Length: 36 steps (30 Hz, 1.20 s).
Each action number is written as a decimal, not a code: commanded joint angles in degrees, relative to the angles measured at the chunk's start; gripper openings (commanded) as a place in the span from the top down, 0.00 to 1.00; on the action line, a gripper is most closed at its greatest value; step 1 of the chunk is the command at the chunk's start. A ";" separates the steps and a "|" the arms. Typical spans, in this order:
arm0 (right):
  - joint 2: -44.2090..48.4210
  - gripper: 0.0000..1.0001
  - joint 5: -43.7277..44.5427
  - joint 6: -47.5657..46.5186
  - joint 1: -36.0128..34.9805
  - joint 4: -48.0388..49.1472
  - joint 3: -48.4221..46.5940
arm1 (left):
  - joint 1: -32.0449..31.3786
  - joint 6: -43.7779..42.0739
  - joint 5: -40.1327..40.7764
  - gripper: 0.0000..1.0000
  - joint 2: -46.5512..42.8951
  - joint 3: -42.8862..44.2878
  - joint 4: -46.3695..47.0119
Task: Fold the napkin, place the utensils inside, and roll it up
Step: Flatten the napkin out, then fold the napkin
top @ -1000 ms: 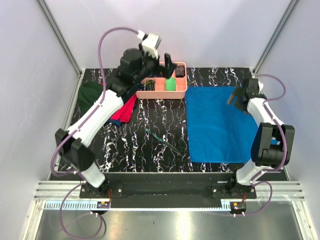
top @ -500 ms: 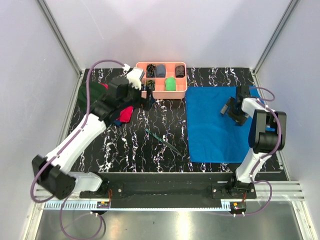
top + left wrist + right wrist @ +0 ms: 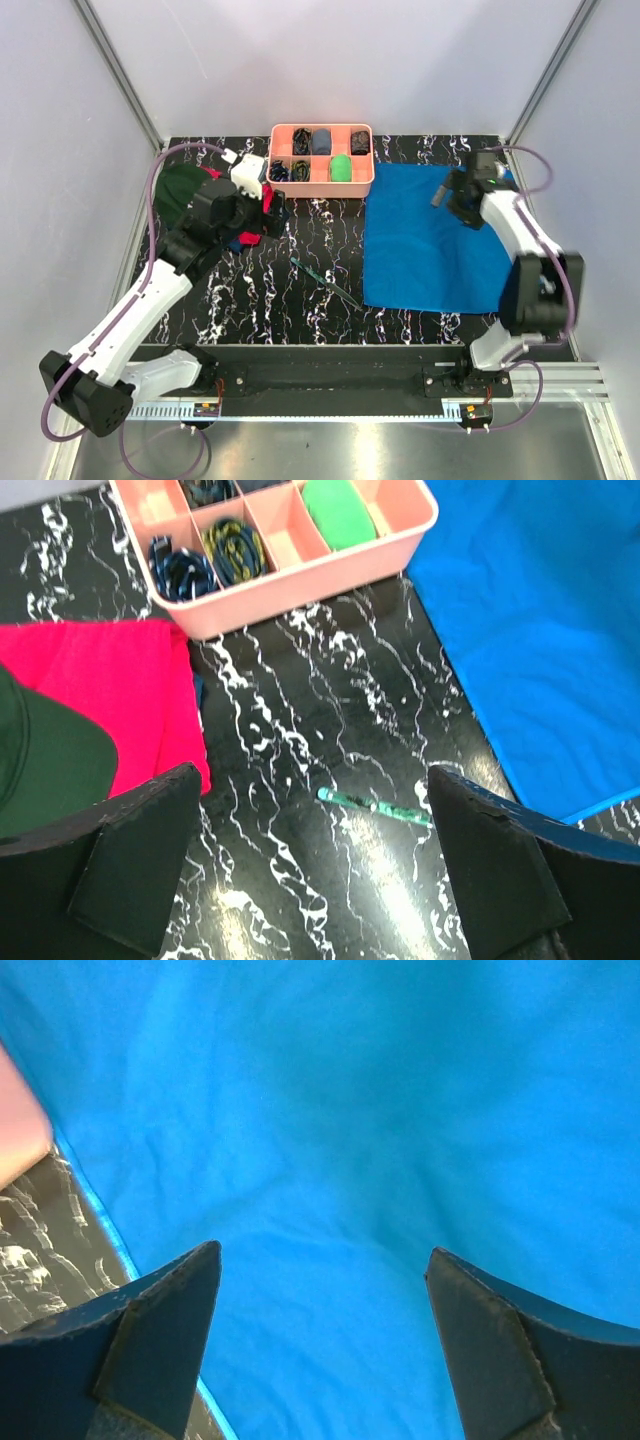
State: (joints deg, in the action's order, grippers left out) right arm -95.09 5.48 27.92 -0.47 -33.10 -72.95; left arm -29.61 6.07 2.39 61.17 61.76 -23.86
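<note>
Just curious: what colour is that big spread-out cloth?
Bright blue; the napkin shows best in the top view.

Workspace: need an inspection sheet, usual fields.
Surface: black marbled table, no spills seen.
Job's things: blue napkin spread flat, unfolded, right side; utensils lying on the table left of it, apart.
Clutter: pink tray with small items at far edge; red cloth and dark green cap far left.
Hands: left hand open, empty, above table; right hand open, empty, over napkin.
Cables: purple cables loop off both arms.
Surroundings: white walls, metal frame posts.
</note>
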 commanded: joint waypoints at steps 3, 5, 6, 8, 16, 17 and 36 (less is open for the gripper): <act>17.11 0.12 1.12 1.78 13.82 -10.91 13.95 | -1.76 -1.13 3.38 0.01 -2.89 -1.37 4.17; 21.68 0.15 1.11 1.52 18.12 -12.16 16.42 | -3.70 -2.81 8.82 0.01 -3.51 -2.16 4.34; 22.92 0.16 1.73 1.43 19.79 -12.51 18.61 | -5.18 -3.68 9.47 0.01 -3.77 -2.43 4.69; 24.95 0.21 1.56 0.21 24.88 -12.95 19.86 | -6.42 -4.04 8.69 0.01 -4.56 -2.96 5.22; 20.13 0.27 -0.91 -1.73 36.15 -12.08 19.25 | -9.33 -3.78 5.25 0.01 -5.88 -3.13 5.66; 19.51 0.28 -0.64 -1.73 36.41 -11.55 19.25 | -9.33 -3.78 5.78 0.01 -6.06 -3.13 5.66; 8.35 0.36 2.96 -1.21 41.43 -3.20 21.80 | -9.24 -4.48 6.40 0.01 -4.83 -3.22 5.58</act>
State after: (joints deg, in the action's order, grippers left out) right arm -84.99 7.01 26.79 40.51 -38.65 -51.37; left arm -38.76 2.39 7.86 56.10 58.70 -21.28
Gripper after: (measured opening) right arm 0.640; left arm 0.987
